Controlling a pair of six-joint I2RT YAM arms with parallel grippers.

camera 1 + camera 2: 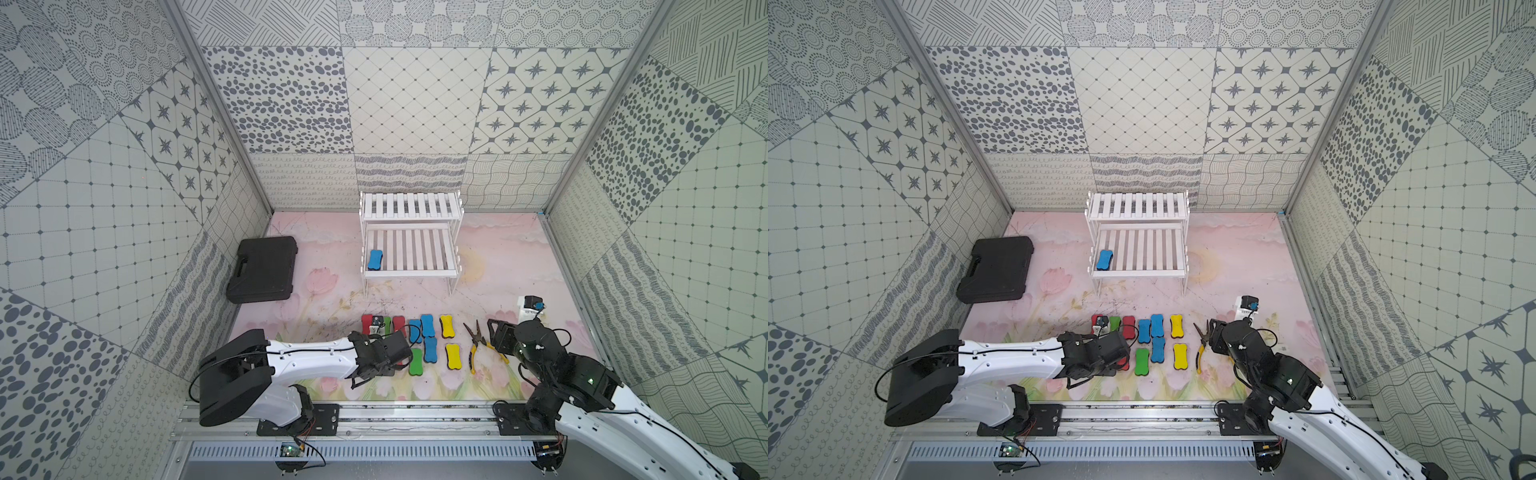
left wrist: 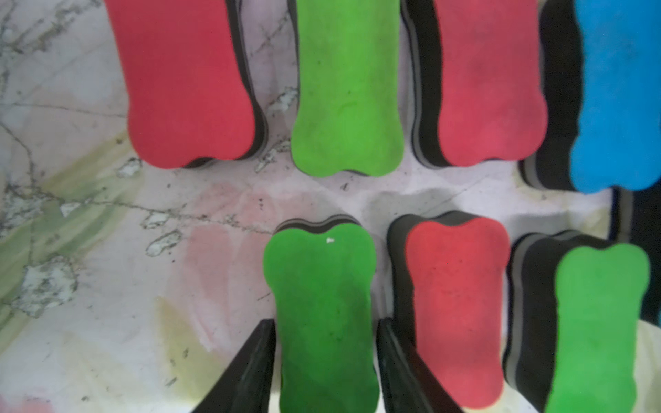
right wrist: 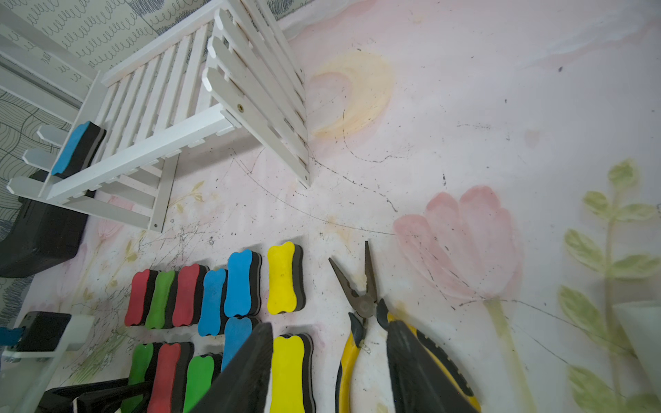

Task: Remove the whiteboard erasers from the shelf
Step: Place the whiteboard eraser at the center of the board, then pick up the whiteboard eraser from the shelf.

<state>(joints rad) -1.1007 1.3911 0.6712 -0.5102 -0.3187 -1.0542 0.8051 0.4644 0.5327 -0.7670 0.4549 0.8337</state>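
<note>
Whiteboard erasers, 12 in all: we count 11 off the shelf, in 2 rows on the table near the arms. 1 blue eraser lies at an end of the lower tier, not yet taken.

Left gripper: jaws slightly apart, straddling a green eraser on the table (no squeeze, we judge).

Right gripper: jaws apart, empty.

Surface: scuffed pink floral mat.

Room: patterned grey-white walls; black case and pliers aside.

Paired high overhead views; wrist cameras low over the same erasers.
</note>
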